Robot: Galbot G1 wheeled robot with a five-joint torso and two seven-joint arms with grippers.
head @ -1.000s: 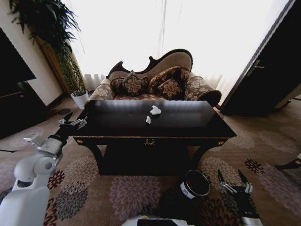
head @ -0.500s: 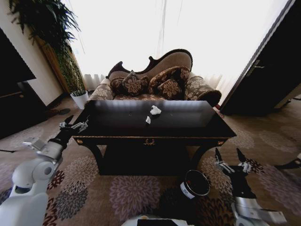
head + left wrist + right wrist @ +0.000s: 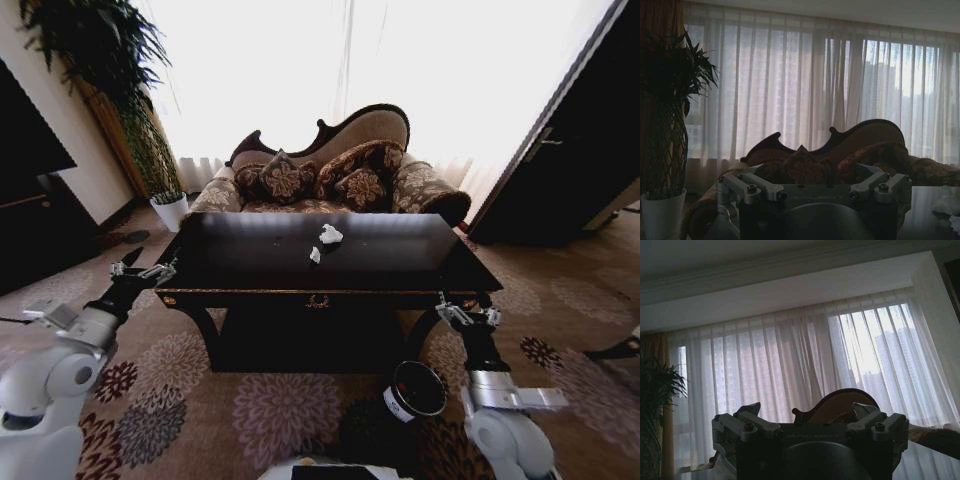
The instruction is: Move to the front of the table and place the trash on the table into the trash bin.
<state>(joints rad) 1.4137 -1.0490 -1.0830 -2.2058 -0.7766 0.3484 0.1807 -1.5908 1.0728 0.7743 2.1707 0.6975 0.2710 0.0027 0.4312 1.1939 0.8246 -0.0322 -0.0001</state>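
The left pincer (image 3: 142, 267) hangs just off the tabletop's (image 3: 260, 262) left front corner, its two fingers spread apart with nothing between them. The right pincer (image 3: 466, 312) is raised by the right front corner, close to the table leg, its fingers likewise parted and empty.

On the glossy black tabletop, near the middle, lie two scraps of trash: a larger crumpled white paper (image 3: 330, 234) toward the far edge and a smaller white scrap (image 3: 315, 255) just in front of it, close together but apart. In the left wrist view the pale paper (image 3: 946, 204) shows on the dark top past the pincer's body.

The bin (image 3: 415, 391) stands on the patterned carpet (image 3: 270, 405) in front of the table's right half, upright, its open mouth visible and a white label on its side, just beside the right arm.

A sofa (image 3: 330, 170) with cushions sits behind the table, and a white plant pot (image 3: 170, 210) stands off its left far corner.
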